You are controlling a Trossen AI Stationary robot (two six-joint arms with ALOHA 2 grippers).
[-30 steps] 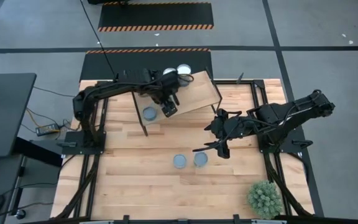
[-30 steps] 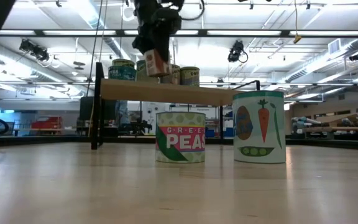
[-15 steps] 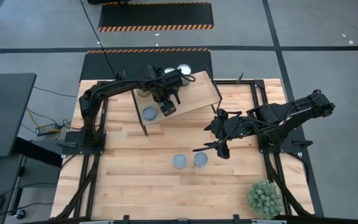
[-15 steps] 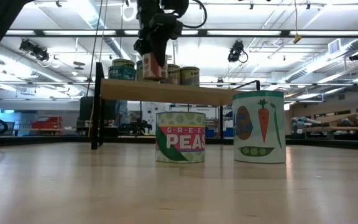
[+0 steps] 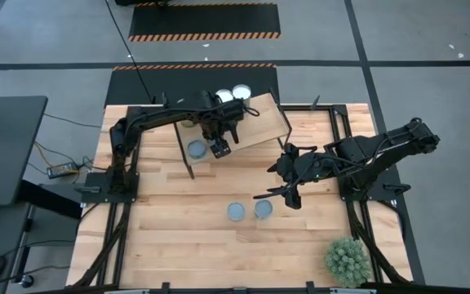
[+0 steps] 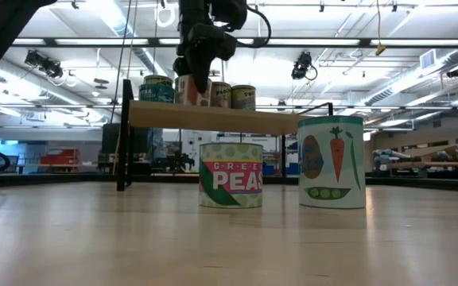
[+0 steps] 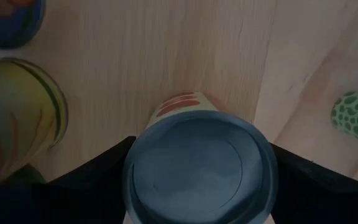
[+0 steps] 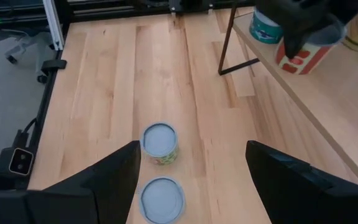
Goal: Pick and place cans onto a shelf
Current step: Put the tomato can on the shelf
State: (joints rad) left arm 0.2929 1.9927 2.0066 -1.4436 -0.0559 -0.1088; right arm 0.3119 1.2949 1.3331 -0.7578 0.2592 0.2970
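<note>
The shelf (image 5: 263,122) is a light-wood board on a black frame at the table's far side. Cans stand on it (image 5: 237,94) (image 5: 196,149) (image 6: 157,87). My left gripper (image 5: 219,145) is over the board's near part, shut on a can with a blue-grey top (image 7: 197,168) and a red-and-white label (image 8: 300,57). Two more cans stand on the tabletop: a short peas can (image 6: 230,175) and a taller vegetable can (image 6: 331,161). My right gripper (image 5: 280,173) hangs open and empty just beyond them. My left gripper pinches the can by its side wall just under the top rim (image 7: 132,180), one finger (image 7: 98,180) on each side. The fingers come from above, pointing down. The can stands nearly upright with its bottom (image 6: 193,102) at the board's top; whether it rests there, I cannot tell.
The two table cans also show in the high view (image 5: 236,211) (image 5: 263,209) and the right wrist view (image 8: 160,142) (image 8: 162,199). A green spiky plant (image 5: 347,260) stands at the near right corner. The shelf's black legs (image 6: 123,135) stand on the tabletop.
My left gripper has gone down toward the shelf board with the can. The can was tilted and clear above the board; it now sits lower and closer to upright, its bottom level with the board's top.
</note>
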